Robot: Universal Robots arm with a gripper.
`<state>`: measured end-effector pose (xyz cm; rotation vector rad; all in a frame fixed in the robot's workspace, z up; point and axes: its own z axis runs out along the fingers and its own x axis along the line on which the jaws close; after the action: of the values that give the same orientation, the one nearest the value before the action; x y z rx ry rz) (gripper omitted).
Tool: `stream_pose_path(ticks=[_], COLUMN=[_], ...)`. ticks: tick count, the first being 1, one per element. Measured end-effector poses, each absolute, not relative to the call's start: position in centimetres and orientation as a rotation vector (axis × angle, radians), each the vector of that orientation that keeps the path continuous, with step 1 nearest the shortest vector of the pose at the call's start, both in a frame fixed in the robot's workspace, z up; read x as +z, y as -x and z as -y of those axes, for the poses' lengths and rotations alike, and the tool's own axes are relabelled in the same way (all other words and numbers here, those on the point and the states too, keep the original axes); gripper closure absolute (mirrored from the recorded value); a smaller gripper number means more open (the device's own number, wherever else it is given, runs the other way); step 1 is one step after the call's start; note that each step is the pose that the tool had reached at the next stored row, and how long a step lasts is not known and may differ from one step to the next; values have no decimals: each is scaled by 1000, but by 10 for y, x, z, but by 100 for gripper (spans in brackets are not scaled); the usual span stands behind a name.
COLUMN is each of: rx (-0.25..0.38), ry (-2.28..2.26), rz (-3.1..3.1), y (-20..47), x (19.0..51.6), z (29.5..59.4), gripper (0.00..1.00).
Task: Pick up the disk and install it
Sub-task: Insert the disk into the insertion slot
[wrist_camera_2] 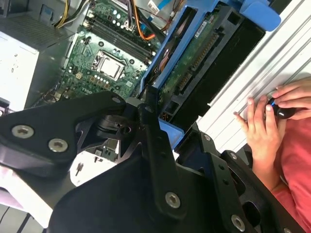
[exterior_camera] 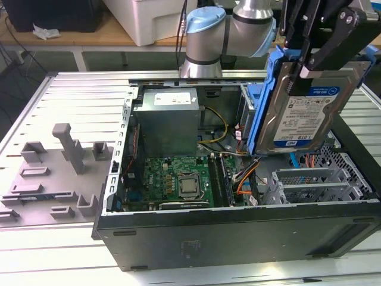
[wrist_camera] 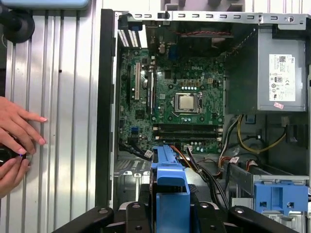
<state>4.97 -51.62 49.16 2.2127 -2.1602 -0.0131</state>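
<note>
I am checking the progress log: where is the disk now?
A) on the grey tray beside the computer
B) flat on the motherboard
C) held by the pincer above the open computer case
C: in the exterior view the pincer grips the disk near its top, and it hangs upright above the open computer case.

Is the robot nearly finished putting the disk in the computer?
About halfway. Done: the disk is picked up and in the air. In hand: the gripper is clamped on it, holding it nearly upright above the open computer case. Left: the disk is not yet fitted inside; it hangs over the case's end on the exterior view's right.
</note>
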Motion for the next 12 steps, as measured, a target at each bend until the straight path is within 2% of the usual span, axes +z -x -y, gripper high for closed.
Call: stream_pose_path(ticks=[12], rx=[-13], ry=[-2212], rz=[2161], y=[-81], x=[492], z=[522], gripper=[63])
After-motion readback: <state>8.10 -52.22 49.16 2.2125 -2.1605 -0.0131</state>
